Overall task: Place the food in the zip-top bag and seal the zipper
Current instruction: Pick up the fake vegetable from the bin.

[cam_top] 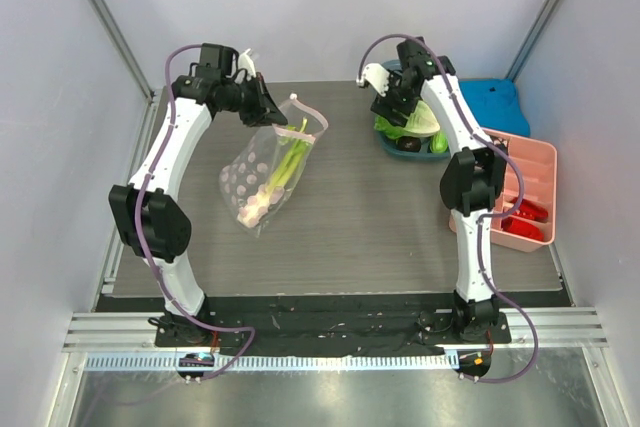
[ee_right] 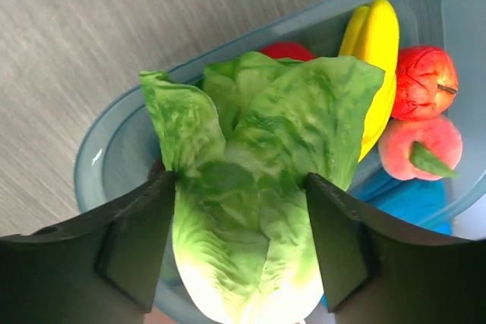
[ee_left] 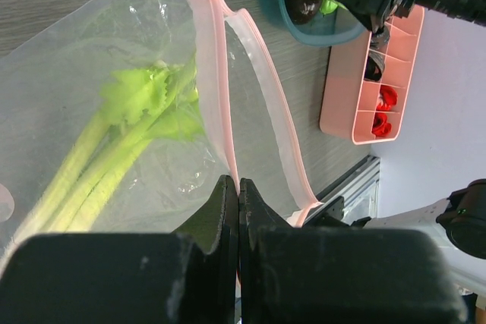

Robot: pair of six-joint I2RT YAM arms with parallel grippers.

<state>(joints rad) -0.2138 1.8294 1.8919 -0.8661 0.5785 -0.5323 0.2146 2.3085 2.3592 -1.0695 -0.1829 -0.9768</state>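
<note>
**Surface:** dark grey wood-grain worktop (cam_top: 380,217), metal rails (cam_top: 330,332) along its near edge.
**Room:** plain pale walls (cam_top: 300,7) on three sides.

**Left of centre:** clear dotted bag (cam_top: 250,167) with a celery stalk (cam_top: 285,169) inside. Its mouth is lifted toward the far right.
**Left gripper** (ee_left: 238,187)**:** jaws closed, pinching the pink zipper (ee_left: 215,89).

**Far right:** teal bowl (ee_right: 114,149) holding lettuce (ee_right: 258,157), bananas (ee_right: 376,51) and red fruit (ee_right: 425,81).
**Right gripper** (ee_right: 241,210)**:** jaws spread, one on either side of the lettuce.

**Right edge:** pink tray (cam_top: 525,172).

Pale grey walls (cam_top: 320,7) enclose a dark woodgrain table (cam_top: 380,227) edged by aluminium rail (cam_top: 560,329).
</note>
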